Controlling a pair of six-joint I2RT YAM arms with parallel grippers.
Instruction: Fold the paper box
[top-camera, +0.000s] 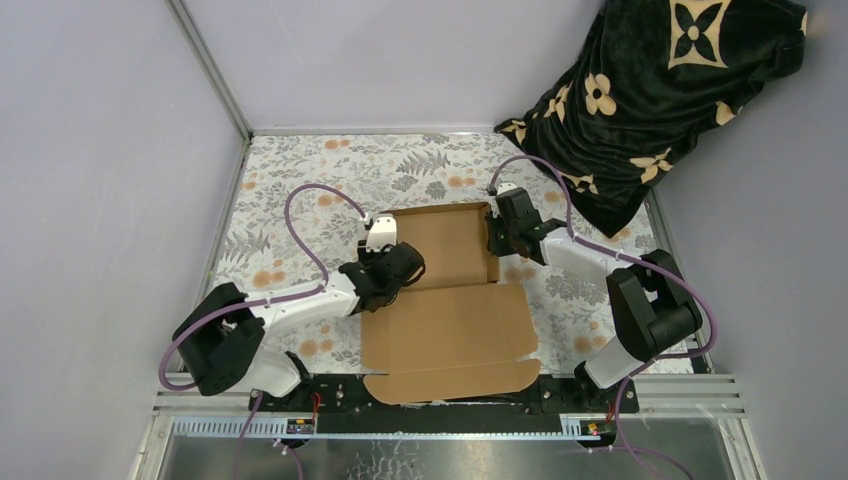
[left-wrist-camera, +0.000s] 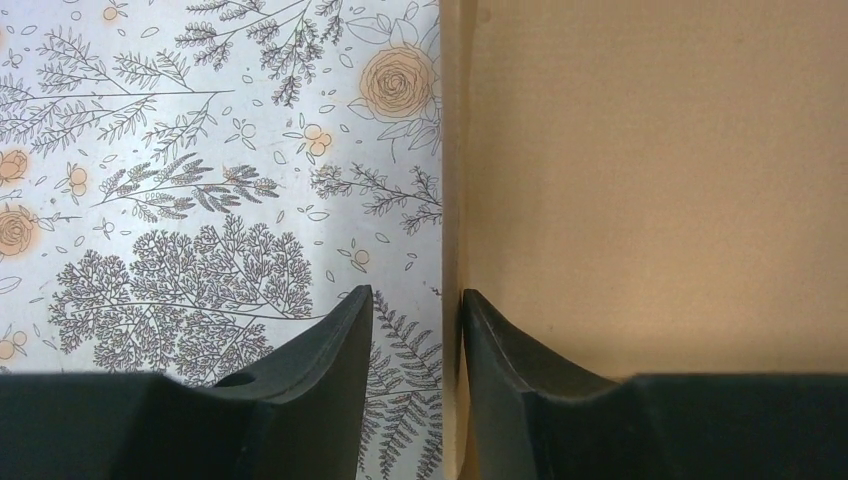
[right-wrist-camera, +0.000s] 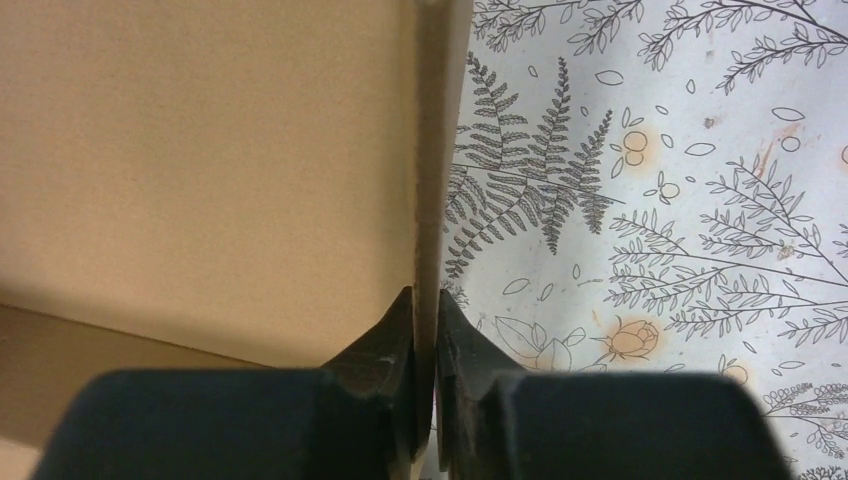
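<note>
The paper box is plain brown cardboard in the middle of the table. Its far half stands up as a shallow tray, and its near panel lies flat with a flap at the near edge. My left gripper is at the tray's left wall. In the left wrist view it is open astride that wall: one finger inside against the cardboard, the other outside with a gap. My right gripper is at the right wall. In the right wrist view it is pinched on the wall's edge.
A floral cloth covers the table. A black blanket with cream flowers is heaped at the back right corner, close behind the right arm. Grey walls stand left, back and right. A metal rail runs along the near edge.
</note>
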